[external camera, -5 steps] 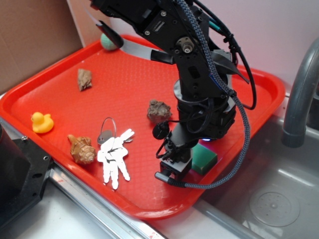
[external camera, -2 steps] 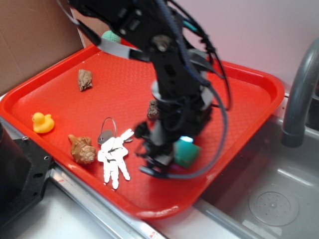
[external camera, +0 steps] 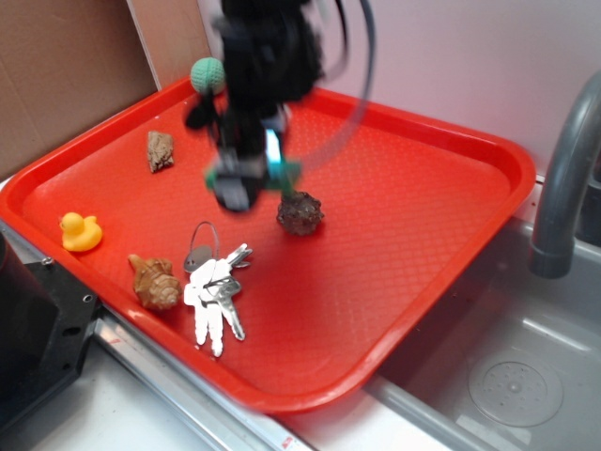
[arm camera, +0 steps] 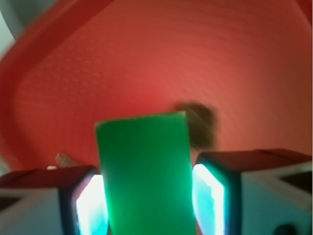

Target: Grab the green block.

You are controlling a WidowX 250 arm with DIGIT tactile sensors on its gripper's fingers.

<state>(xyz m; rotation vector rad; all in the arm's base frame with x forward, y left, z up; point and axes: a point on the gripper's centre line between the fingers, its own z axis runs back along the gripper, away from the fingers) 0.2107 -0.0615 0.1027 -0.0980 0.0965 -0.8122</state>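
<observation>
Wrist view: the gripper [arm camera: 146,196] is clamped on the green block [arm camera: 144,171], whose long sides are pressed between the two pale, lit finger pads [arm camera: 93,205] at left and right; the block's flat face stands upright in the frame and projects well beyond the fingertips. Exterior view: the same gripper [external camera: 246,178], heavily motion-blurred, hangs above the red tray [external camera: 451,141], just beyond its middle, with a sliver of the green block [external camera: 285,172] showing at its right edge; the block appears to be lifted clear of the tray floor, though the blur makes the gap hard to confirm. Just right of and nearer than the gripper lies a dark rough stone [external camera: 300,212], which also appears as the brown smudge [arm camera: 198,122] behind the block in the wrist view. Farther out, a key bunch [external camera: 214,296] lies near the front of the tray, with a brown shell [external camera: 155,282] to its left and a yellow duck [external camera: 79,231] farther left; a smaller shell [external camera: 160,150] sits toward the far-left side, and a green textured ball [external camera: 208,73] rests at the far rim. A grey tap [external camera: 563,188] rises at the right beside the sink [external camera: 507,376]. Judged from this state, the grasp is made and the task is essentially complete; only a secure hold remains to be kept.
</observation>
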